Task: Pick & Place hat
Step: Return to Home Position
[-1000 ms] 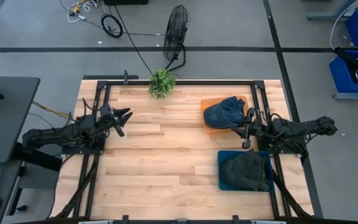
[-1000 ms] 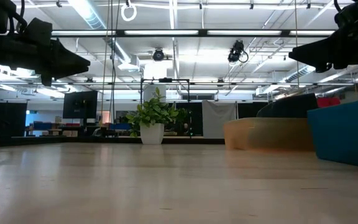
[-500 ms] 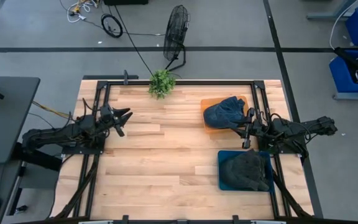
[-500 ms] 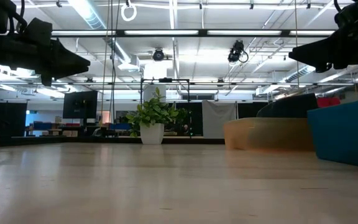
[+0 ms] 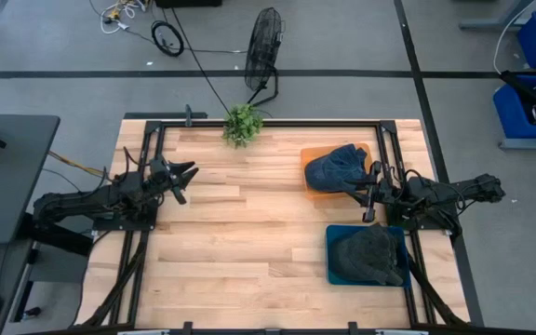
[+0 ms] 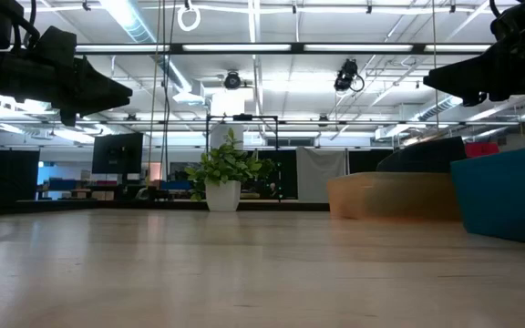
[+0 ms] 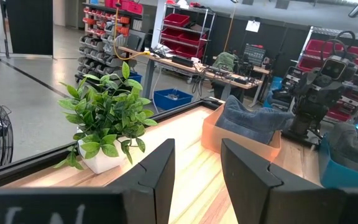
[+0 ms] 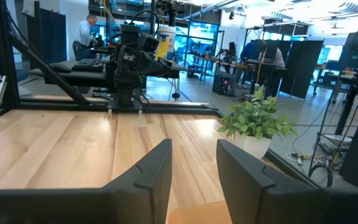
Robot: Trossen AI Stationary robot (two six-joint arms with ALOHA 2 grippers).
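Observation:
A dark blue hat lies bunched in an orange tray at the table's far right; in the left wrist view the hat shows over the tray's wall. A dark grey hat fills a blue tray at the near right. My right gripper hovers open above the table between the two trays, right beside the blue hat, touching nothing. My left gripper hangs open over the table's left side, far from both hats.
A small potted plant stands at the middle of the far edge. Black frame rails run along the table's left, right and far sides. Bare wood spreads between the arms. People and benches show in the room behind.

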